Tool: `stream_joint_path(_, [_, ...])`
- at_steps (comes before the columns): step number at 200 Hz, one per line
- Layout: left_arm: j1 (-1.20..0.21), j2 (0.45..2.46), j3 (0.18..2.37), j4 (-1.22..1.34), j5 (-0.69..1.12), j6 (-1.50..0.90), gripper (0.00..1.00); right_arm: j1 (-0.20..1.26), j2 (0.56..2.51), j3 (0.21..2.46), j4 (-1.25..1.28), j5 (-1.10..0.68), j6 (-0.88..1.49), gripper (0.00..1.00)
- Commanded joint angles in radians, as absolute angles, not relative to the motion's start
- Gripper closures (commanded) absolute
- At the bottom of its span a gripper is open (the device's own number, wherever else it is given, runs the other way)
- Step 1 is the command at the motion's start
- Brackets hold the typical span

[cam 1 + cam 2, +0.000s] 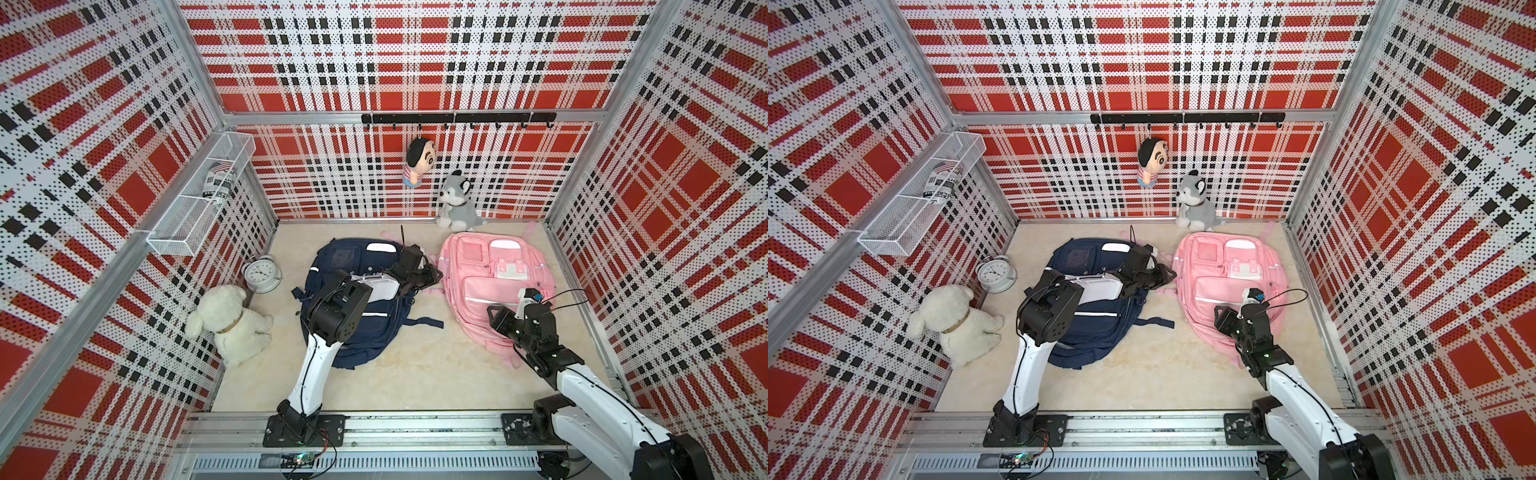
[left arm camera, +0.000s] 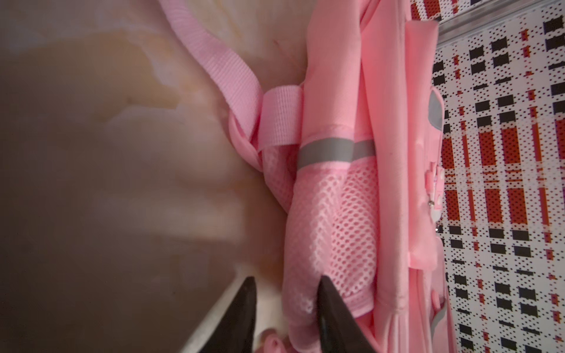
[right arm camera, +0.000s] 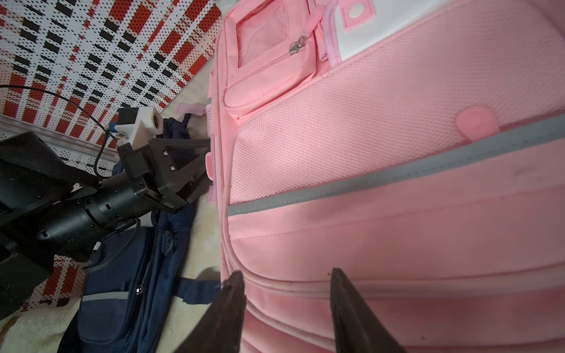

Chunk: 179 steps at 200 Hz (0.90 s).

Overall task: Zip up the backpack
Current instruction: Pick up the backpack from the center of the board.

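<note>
The pink backpack (image 1: 498,282) lies flat, front up, on the right half of the table (image 1: 415,374), its top toward the back wall, and both arms work at it. The left gripper (image 2: 287,279) sits at its side nearest the navy backpack (image 1: 357,316). Its jaws are apart, straddling the edge of the mesh pocket (image 2: 330,220), with bare table showing between one finger and the fabric, so nothing looks pinched yet. The right gripper (image 3: 287,272) hovers over the lower front with its jaws apart and nothing between them, above a curved zip seam (image 3: 382,285). I cannot find that seam's slider in any view. The only pull that shows is on the small upper pocket (image 3: 298,45). The step probably goes best if the left jaws take firm hold of the side fabric to keep the bag taut while the right finds the slider and draws it along the track. The loose pink strap (image 2: 220,61) lies by the left fingers and could snag. The left arm crosses the navy bag. A husky plush (image 1: 455,201), a clock (image 1: 262,274) and a white plush (image 1: 228,322) sit well apart.
</note>
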State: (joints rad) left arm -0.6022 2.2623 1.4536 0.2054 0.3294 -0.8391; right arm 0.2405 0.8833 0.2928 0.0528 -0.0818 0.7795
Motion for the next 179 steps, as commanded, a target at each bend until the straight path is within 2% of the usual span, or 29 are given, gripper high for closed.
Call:
stream_joint_path(1, [-0.603,2.258,1.48,0.237,0.327,-0.837,0.74,0.249,0.9,0.272,0.117,-0.063,0.782,0.51])
stream_joint_path(42, [-0.61,2.238,1.47,0.242,0.331,-0.839,1.0,0.249,1.008,0.311,0.122,-0.034,0.728,0.48])
stream_joint_path(117, [-0.638,2.102,1.347,0.293,0.323,-0.857,1.0,0.24,1.161,0.347,0.197,0.028,0.706,0.46])
stream_joint_path(179, [-0.691,1.98,1.273,0.317,0.282,-0.887,1.0,0.128,1.302,0.481,0.183,-0.035,0.594,0.45])
